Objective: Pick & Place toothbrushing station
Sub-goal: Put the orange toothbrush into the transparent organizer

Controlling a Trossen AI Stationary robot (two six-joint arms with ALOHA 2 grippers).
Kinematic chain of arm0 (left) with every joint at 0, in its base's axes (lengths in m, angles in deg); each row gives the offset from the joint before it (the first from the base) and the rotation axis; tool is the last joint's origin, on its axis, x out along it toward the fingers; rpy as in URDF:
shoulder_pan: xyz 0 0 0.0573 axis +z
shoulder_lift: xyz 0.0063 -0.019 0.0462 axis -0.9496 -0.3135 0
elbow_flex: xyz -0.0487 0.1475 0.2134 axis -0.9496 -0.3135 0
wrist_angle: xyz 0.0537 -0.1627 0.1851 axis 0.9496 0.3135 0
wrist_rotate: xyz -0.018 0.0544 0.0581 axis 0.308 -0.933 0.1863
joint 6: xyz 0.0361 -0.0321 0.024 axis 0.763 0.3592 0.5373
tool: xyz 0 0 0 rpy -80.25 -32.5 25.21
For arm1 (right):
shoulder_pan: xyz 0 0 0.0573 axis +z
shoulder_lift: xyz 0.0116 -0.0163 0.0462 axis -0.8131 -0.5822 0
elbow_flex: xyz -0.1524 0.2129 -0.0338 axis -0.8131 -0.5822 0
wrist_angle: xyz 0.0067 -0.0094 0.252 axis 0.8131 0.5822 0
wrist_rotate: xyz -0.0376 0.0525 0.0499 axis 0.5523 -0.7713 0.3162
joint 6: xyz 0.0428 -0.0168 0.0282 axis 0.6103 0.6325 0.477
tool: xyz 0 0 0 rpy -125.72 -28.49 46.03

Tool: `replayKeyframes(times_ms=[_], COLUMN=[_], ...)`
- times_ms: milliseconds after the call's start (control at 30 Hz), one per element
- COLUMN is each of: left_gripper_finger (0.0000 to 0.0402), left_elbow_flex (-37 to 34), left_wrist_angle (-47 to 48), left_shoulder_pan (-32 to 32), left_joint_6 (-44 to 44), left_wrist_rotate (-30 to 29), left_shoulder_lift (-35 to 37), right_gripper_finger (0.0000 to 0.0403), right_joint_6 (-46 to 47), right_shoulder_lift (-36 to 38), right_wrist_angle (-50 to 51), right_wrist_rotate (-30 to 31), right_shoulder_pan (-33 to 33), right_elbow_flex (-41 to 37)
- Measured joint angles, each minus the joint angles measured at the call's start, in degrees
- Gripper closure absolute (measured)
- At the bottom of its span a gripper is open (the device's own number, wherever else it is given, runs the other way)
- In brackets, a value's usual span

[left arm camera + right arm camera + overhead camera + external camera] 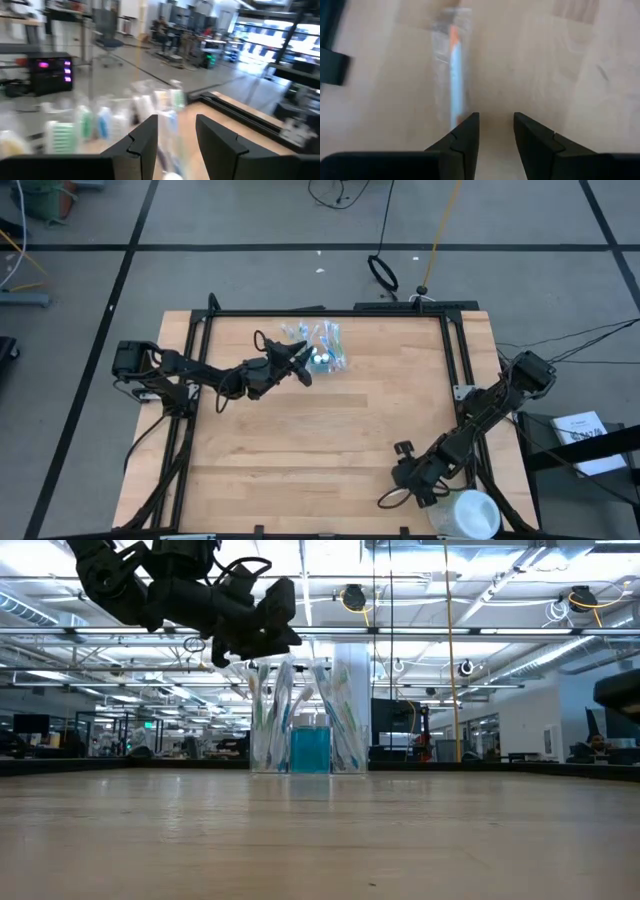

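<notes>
Looking down: clear cup (322, 352) of toothbrushes (328, 335) at desk (320, 440) twelve o'clock; left gripper (303, 366) beside it, right gripper (400, 470) near white cup (468, 515) at five o'clock.
Low: brushes upright, small blue bottles (309, 749) among them.
Wrists: both fingers apart, empty; one wrapped toothbrush (455, 75) lies lengthwise ahead.

The pale wooden tabletop (320, 430) carries a clear plastic cup (322, 348) of toothbrushes near its twelve o'clock edge. A larger white cup (468, 515) sits at five o'clock. One wrapped toothbrush (454, 75) lies flat on the wood there.
</notes>
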Motion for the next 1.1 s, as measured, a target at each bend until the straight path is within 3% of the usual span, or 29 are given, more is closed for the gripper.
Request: replayKeyframes(times_ms=[233, 500, 667, 867, 1000, 1100], left_gripper_finger=[0.0266, 0.0266, 0.0265, 0.0266, 0.0266, 0.0266], left_elbow_flex=[0.0, 0.0, 0.0, 0.0, 0.0, 0.0], left_wrist_angle=[-0.1, 0.0, 1.4, 3.2, 4.2, 4.5], left_shoulder_pan=[0.0, 0.0, 0.0, 0.0, 0.0, 0.0], left_joint_6=[0.0, 0.4, 0.4, 0.3, 0.1, -1.2], left_wrist_rotate=[2.5, 2.5, 2.5, 2.5, 2.5, 2.5], left_shoulder_lift=[0.0, 0.0, 0.0, 0.0, 0.0, 0.0], right_gripper_finger=[0.0302, 0.0396, 0.0390, 0.0388, 0.0361, 0.0331], right_joint_6=[-3.4, -14.5, -14.9, -4.2, -1.6, 1.5], right_shoulder_lift=[0.3, 0.2, 2.9, 8.0, 7.3, 6.4], right_wrist_angle=[-4.9, -5.7, -6.3, -4.8, -5.5, -6.5], right_wrist_rotate=[-0.4, -0.3, -1.5, -2.0, -6.2, -5.4], right_shoulder_pan=[-0.4, -3.3, -4.5, -5.6, -5.3, -4.8], right_elbow_flex=[-4.3, -7.6, -7.6, -7.3, -7.5, -7.4])
